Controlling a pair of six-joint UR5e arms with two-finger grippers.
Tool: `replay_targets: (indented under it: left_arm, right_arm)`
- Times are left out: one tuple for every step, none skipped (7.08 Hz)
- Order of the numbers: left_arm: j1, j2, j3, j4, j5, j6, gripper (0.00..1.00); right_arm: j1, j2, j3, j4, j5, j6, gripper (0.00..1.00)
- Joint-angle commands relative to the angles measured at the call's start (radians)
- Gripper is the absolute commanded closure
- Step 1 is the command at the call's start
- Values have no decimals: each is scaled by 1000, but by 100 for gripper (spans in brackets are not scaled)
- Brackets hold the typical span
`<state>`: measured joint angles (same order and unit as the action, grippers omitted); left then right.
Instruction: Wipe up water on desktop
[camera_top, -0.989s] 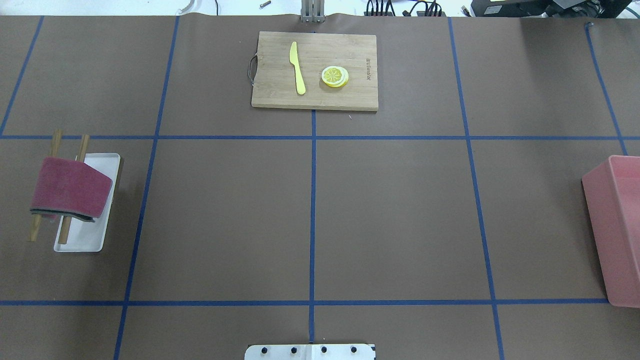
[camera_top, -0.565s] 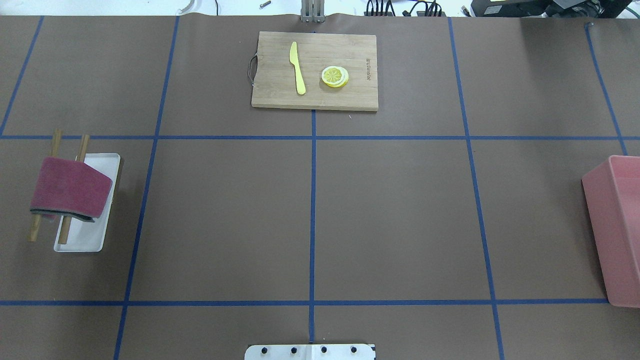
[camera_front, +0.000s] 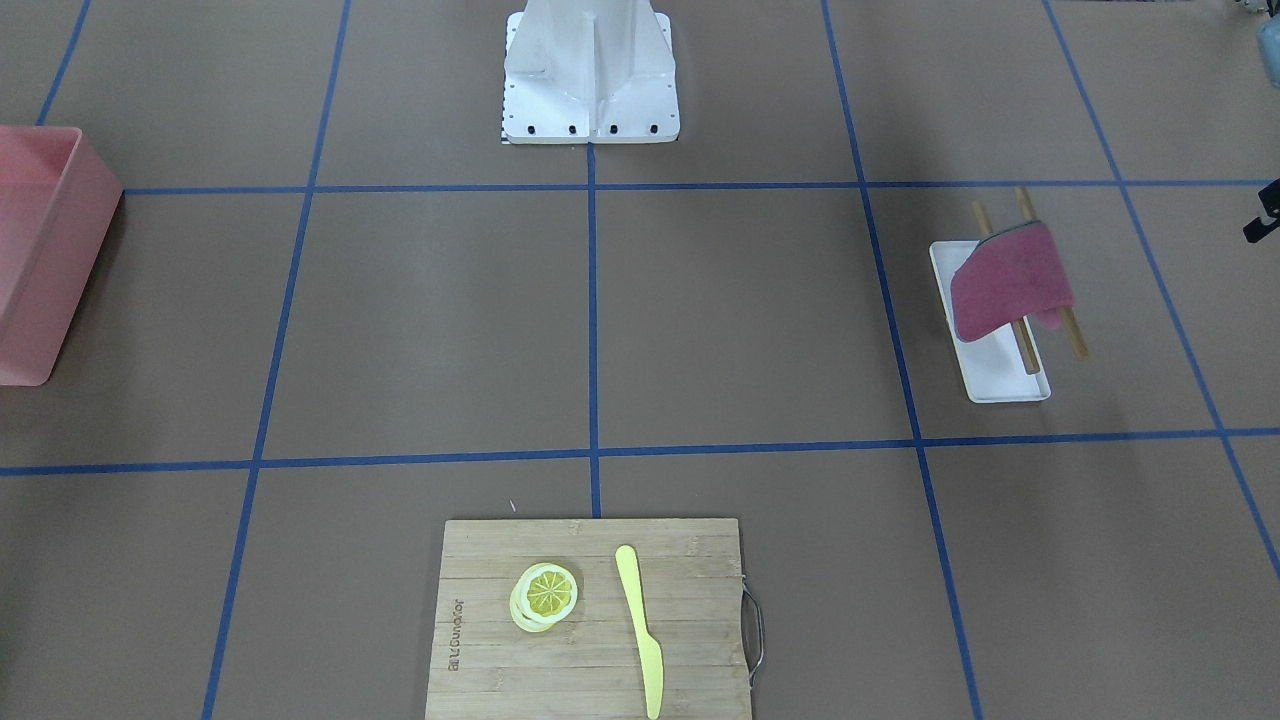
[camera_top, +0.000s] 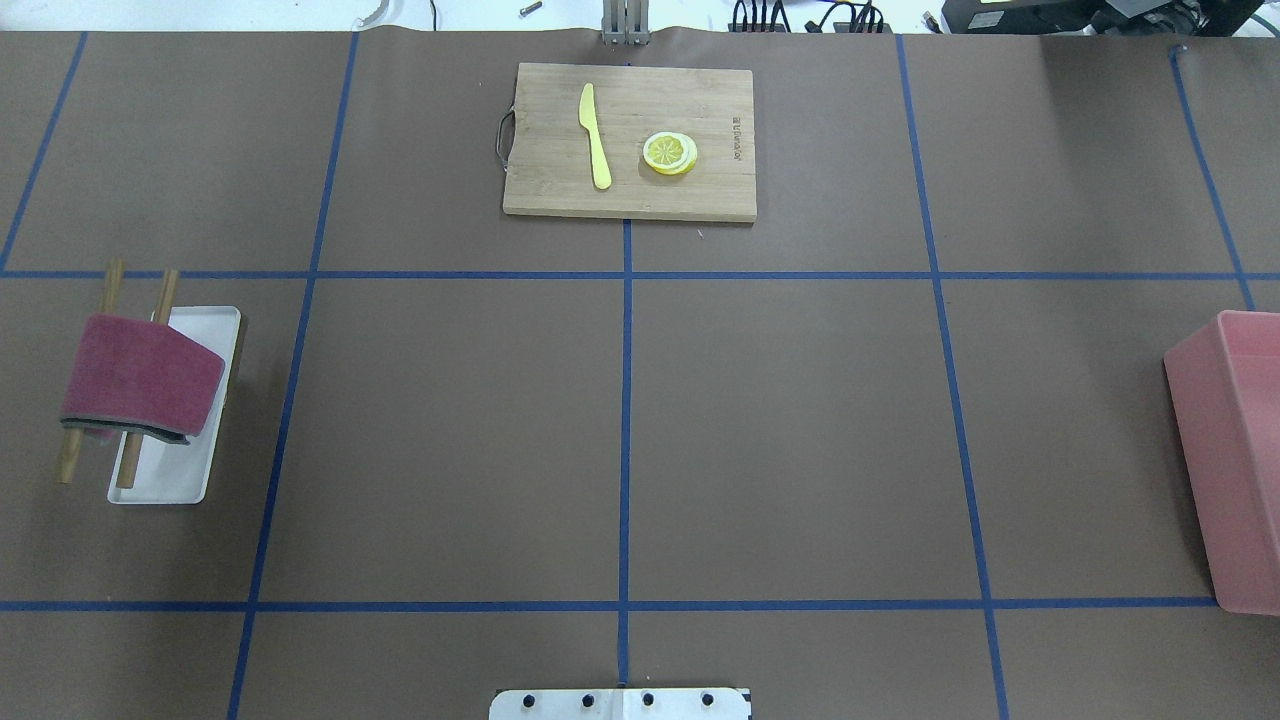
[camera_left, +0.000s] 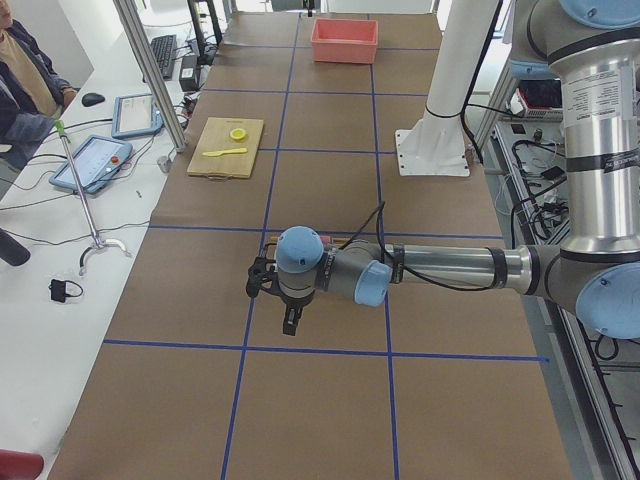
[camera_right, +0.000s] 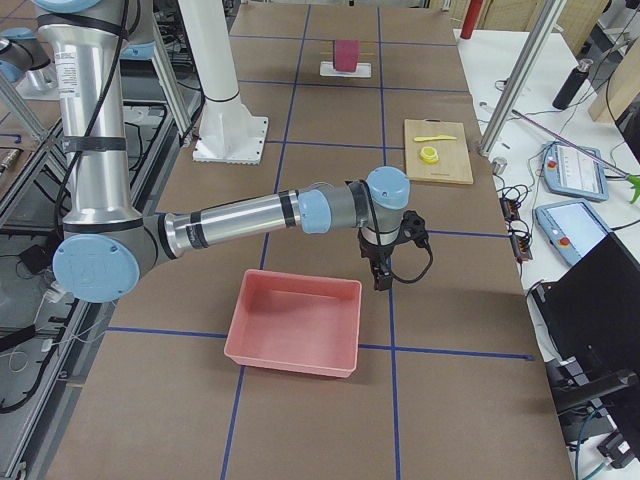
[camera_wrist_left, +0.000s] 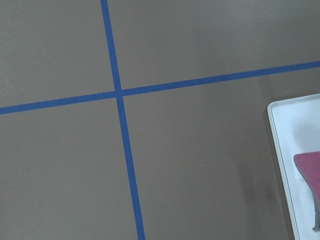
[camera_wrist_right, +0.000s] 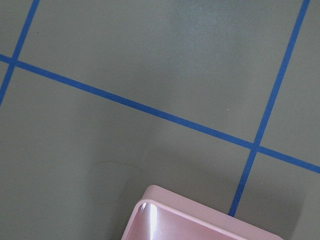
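The desktop (camera_top: 450, 430) is matte brown with blue tape lines. No water shows clearly on it; the right wrist view shows a faint rounded mark (camera_wrist_right: 112, 177) beside the pink bin. A dark red cloth (camera_top: 140, 375) hangs over two wooden rods above a white tray (camera_top: 160, 480) at the left; it also shows in the front view (camera_front: 1010, 280). My left gripper (camera_left: 290, 322) points down over the desktop past the tray. My right gripper (camera_right: 381, 278) points down beside the bin's corner. I cannot tell if either is open or shut.
A bamboo cutting board (camera_top: 630, 190) at the far middle carries a yellow knife (camera_top: 595, 135) and lemon slices (camera_top: 670, 153). A pink bin (camera_top: 1235, 450) stands at the right edge. The robot's white base plate (camera_top: 620, 705) is at the near edge.
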<state>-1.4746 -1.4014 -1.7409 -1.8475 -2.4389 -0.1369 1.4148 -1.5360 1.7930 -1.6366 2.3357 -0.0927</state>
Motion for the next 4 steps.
replay_targets:
  left_arm:
    - [31, -13, -19, -62, -11, -245, 2]
    - [107, -30, -57, -85, -9, -386, 2]
    - [202, -45, -124, -85, 3, -570, 7]
    - [276, -54, -167, -85, 39, -690, 11]
  right_arm:
    - [-16, 2, 15, 0, 4, 2, 0]
    - [-20, 2, 28, 0, 4, 2, 0]
    - [-48, 8, 28, 1, 1, 2, 0]
    - [-63, 22, 28, 0, 1, 2, 0]
